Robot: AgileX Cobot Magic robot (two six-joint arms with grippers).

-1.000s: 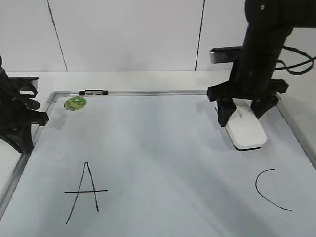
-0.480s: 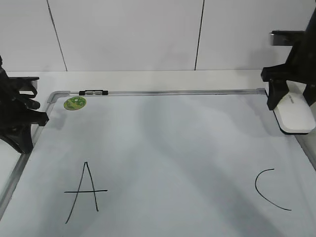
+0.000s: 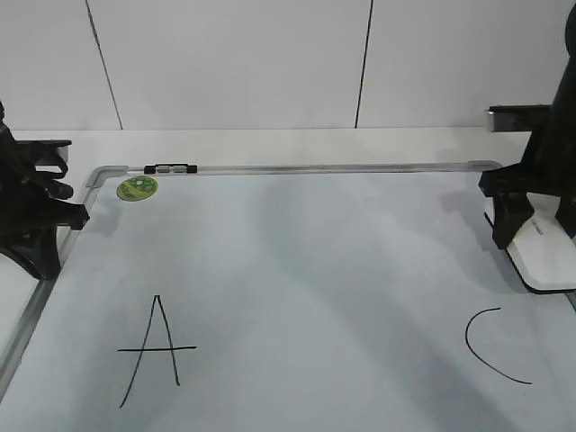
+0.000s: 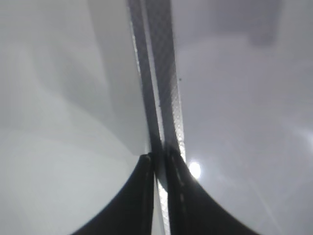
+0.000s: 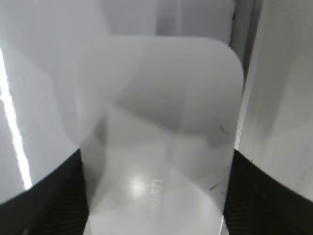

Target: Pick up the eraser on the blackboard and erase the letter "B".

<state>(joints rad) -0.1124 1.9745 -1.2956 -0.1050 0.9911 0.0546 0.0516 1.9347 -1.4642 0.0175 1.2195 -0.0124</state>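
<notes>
The blackboard shows "A" and "C". The right gripper grasps the eraser between its fingers, far right; its lettering is unreadable. The left gripper is closed.

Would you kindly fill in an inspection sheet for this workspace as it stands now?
Surface: blackboard lies flat, white, grey-framed; black "A" and "C" drawn on it.
Job's things: eraser at the board's right edge; letter "B" not visible between A and C.
Clutter: green magnet near the far left corner.
Grippers: right hand fingers flank the eraser, grip unclear; left hand shut over the frame's left rail.
Cables: nothing seen.
Surroundings: white panelled wall behind.
</notes>
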